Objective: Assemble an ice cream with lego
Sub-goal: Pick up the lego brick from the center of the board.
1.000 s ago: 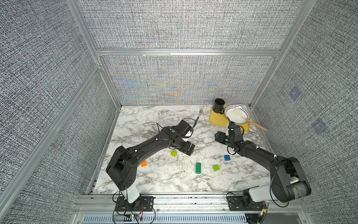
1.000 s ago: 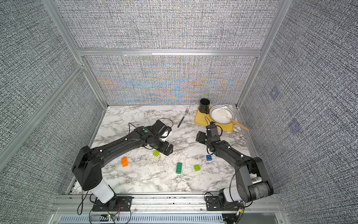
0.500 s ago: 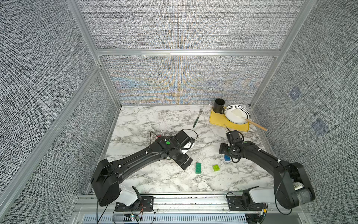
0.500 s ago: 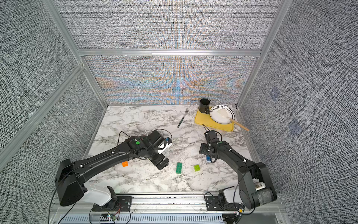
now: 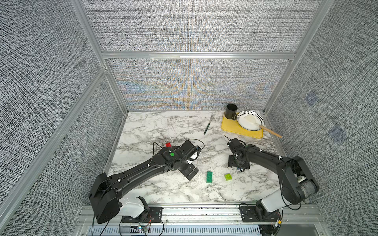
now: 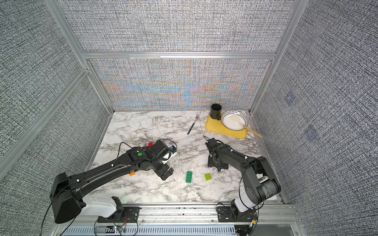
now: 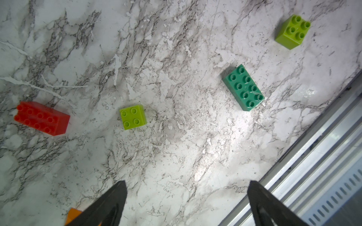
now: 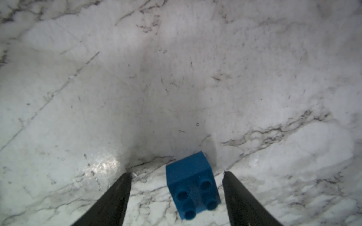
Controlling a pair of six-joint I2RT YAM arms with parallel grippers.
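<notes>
The lego lies loose on the marble. In the left wrist view I see a red long brick (image 7: 42, 118), a lime square brick (image 7: 133, 117), a dark green long brick (image 7: 243, 88), a second lime brick (image 7: 293, 31) and a corner of the orange brick (image 7: 73, 214). My left gripper (image 7: 187, 187) hangs open above bare marble, left of the dark green brick (image 5: 209, 177). The blue brick (image 8: 193, 185) stands between the fingers of my right gripper (image 8: 176, 174), with a gap on each side. No assembled ice cream is in view.
At the back right a yellow tray (image 5: 241, 130) holds a black mug (image 5: 231, 111) and a bowl (image 5: 250, 120) with a spatula. A fork (image 5: 208, 126) lies left of the tray. The metal front rail (image 7: 317, 176) runs close to the left gripper.
The left arm has swung toward the table's front. The right gripper has come down toward the front over the blue brick, and its jaws have narrowed.
</notes>
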